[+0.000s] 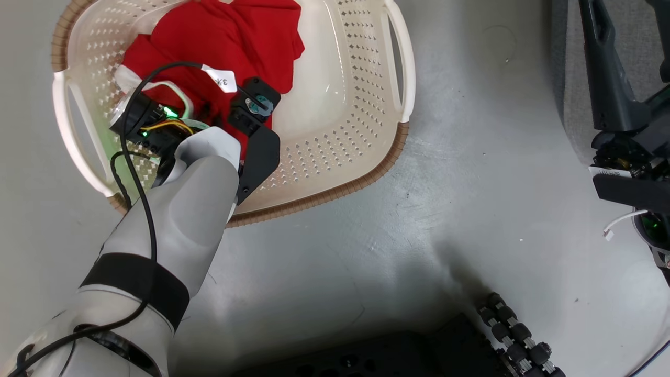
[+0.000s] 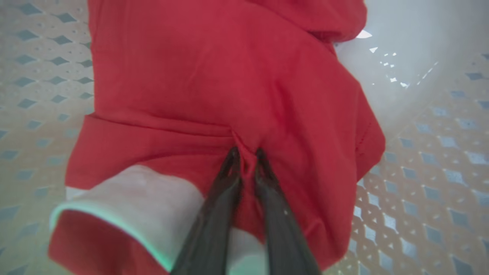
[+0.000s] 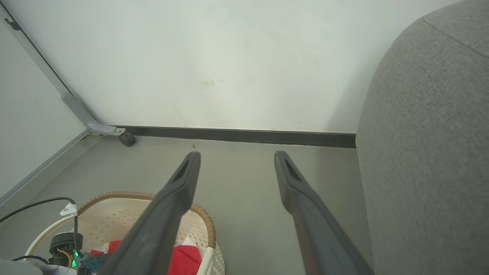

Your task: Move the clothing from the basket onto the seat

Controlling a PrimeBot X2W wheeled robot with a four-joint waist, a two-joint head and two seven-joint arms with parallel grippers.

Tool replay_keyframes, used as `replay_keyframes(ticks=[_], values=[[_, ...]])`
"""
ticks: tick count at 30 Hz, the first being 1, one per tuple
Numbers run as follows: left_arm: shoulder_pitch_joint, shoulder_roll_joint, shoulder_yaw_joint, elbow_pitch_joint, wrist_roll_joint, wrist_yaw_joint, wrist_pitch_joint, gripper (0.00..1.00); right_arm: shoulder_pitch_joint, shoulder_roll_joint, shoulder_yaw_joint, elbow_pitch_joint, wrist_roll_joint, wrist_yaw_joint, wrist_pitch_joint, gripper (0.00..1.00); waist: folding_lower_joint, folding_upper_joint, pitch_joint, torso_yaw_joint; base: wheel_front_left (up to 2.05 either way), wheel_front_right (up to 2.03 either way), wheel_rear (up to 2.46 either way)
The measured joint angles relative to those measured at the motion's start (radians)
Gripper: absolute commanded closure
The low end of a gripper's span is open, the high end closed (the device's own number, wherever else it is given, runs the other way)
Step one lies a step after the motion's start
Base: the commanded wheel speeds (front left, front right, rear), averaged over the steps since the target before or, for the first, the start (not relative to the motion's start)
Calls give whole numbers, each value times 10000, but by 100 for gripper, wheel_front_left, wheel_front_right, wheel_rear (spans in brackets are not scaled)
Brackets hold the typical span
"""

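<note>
The clothing (image 1: 225, 47) is red and lies bunched in the left half of the cream perforated basket (image 1: 340, 131) on the floor. My left arm (image 1: 178, 199) reaches down into the basket. In the left wrist view my left gripper (image 2: 246, 156) is shut on a raised fold of the red clothing (image 2: 214, 76); a wide white stripe (image 2: 145, 198) lies beside its fingers. My right gripper (image 3: 237, 156) hangs open above the floor with nothing between its fingers. It sits between the basket (image 3: 114, 217) and the grey fabric seat (image 3: 428, 152).
A pale wall with a dark skirting strip (image 3: 244, 135) stands beyond the basket. A grey metal leg with a small castor (image 3: 126, 138) rests by the wall. My dark base (image 1: 419, 356) shows at the bottom, and grey floor (image 1: 445, 209) lies between basket and seat.
</note>
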Motion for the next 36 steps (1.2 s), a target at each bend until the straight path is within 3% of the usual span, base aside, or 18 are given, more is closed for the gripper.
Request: replay_keyframes(ticks=[13, 22, 36], values=[[426, 6, 508, -119, -194, 2, -838, 100, 1, 23, -44, 871, 98, 0, 0, 0, 0, -2, -679, 26, 0, 0, 0], [1497, -4, 1574, -1281, -1756, 0, -2288, 100, 23, 92, 255, 1636, 98, 0, 0, 0, -1, -2, -1689, 215, 0, 0, 0], [3301, -8, 1480, -3189, -3856, 0, -4508, 100, 631, 50, 545, 2677, 88, 0, 2, 0, -2, -2, -3591, 766, 0, 0, 0]])
